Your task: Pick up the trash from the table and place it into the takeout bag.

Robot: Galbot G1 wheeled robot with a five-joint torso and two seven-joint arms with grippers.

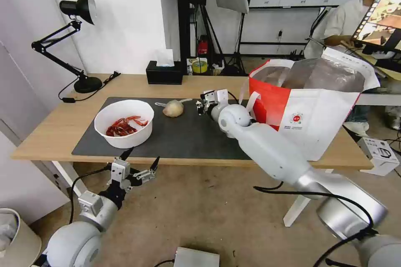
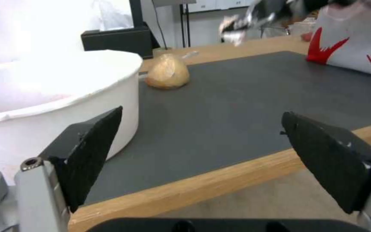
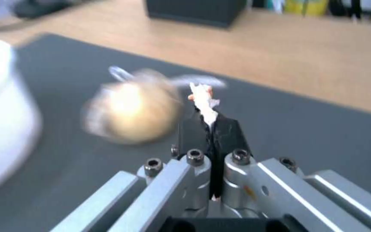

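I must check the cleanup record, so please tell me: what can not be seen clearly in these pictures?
- Inside of the takeout bag, head view: its walls and foil lining hide the contents.
- Small tied bag, right wrist view: blurred, so its contents are unclear.
- White scrap pinched in the shut right gripper: too small to identify.
- White bowl, left wrist view: cut off by the edge and washed out, near the open left gripper.
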